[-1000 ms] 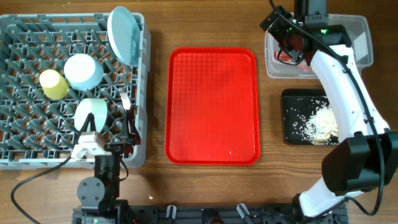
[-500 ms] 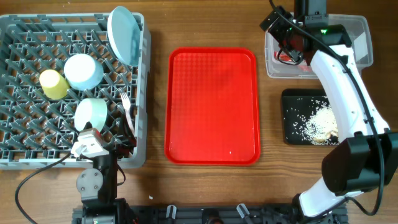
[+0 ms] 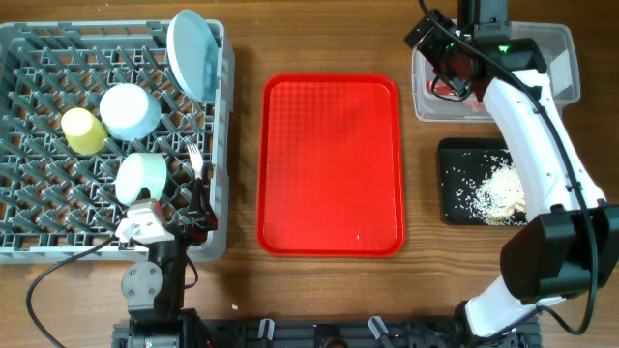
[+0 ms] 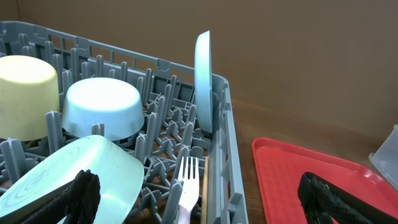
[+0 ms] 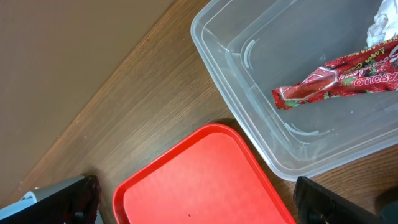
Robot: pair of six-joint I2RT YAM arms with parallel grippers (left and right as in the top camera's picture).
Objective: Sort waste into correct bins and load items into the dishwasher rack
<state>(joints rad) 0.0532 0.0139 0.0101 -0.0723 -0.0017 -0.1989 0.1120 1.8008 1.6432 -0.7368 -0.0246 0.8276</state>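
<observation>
1. The white plastic fork point(image 4: 188, 179) rests in the large grey plastic lattice rack point(image 3: 58, 253), close to its right edge and toward the near right corner. It has not shifted over the last second, and nothing touches it.
2. Its long axis is well tilted: tines up, handle down in the grid, the top leaning toward the rack's far edge.
3. The left gripper point(image 4: 200, 202) has drawn back toward the rack's near edge. Its jaws are spread wide and empty, so the fork looks delivered.
4. A small pale-blue bowl point(image 3: 143, 177) lies tilted just left of the fork.
5. The right gripper point(image 5: 199, 202) has not moved. Its jaws are spread and empty over the clear rectangular plastic tub point(image 5: 249, 134), which holds the crinkled red snack wrapper point(image 5: 339, 78).
</observation>
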